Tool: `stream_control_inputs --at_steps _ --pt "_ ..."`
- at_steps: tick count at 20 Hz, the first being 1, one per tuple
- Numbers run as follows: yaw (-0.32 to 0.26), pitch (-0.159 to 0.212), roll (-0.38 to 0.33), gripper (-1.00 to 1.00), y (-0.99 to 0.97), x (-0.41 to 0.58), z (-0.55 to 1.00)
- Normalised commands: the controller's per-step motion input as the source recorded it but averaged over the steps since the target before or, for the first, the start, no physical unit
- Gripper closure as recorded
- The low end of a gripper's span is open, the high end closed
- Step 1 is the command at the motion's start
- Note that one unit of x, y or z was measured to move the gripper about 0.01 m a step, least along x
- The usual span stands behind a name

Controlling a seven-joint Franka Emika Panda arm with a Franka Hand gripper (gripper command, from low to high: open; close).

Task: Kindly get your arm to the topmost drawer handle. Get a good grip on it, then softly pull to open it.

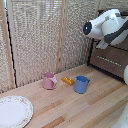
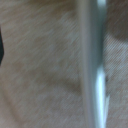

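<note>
My white arm (image 1: 107,25), with its dark blue joint cap (image 1: 88,28), reaches to the upper part of the dark brown drawer unit (image 1: 116,61) at the exterior view's right. The arm hides my gripper there. The wrist view is blurred and very close. It shows a slim silver bar, the topmost drawer handle (image 2: 92,65), running across a brown wooden front (image 2: 40,75). A dark shape (image 2: 1,47) sits at that picture's edge. No fingertips show clearly, but the gripper is open. A matching silver bar (image 1: 107,59) on a lower drawer front shows below the arm.
On the wooden table (image 1: 75,107) stand a pink mug (image 1: 49,80), a blue mug (image 1: 81,84) and a small orange block (image 1: 67,80) between them. A white plate (image 1: 14,111) lies at the front left. A woven screen (image 1: 35,35) stands behind.
</note>
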Motion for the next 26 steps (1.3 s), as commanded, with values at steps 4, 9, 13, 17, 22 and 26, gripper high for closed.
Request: stream_control_inputs --at_steps 4,9,13,17,22,26 --pt "0.112 0.124 0.031 -1.00 -0.44 0.021 0.05" --pt "0.212 0.100 -0.097 1.00 -0.13 -0.003 -0.17" --pt "0.314 0.116 -0.153 1.00 0.00 -0.001 -0.10" --pt "0.250 0.072 -0.050 1.00 0.00 -0.003 -0.01" --pt "0.003 0.006 -0.010 1.00 0.07 0.042 0.00" --pt "0.043 0.016 -0.053 1.00 0.70 0.201 -0.02"
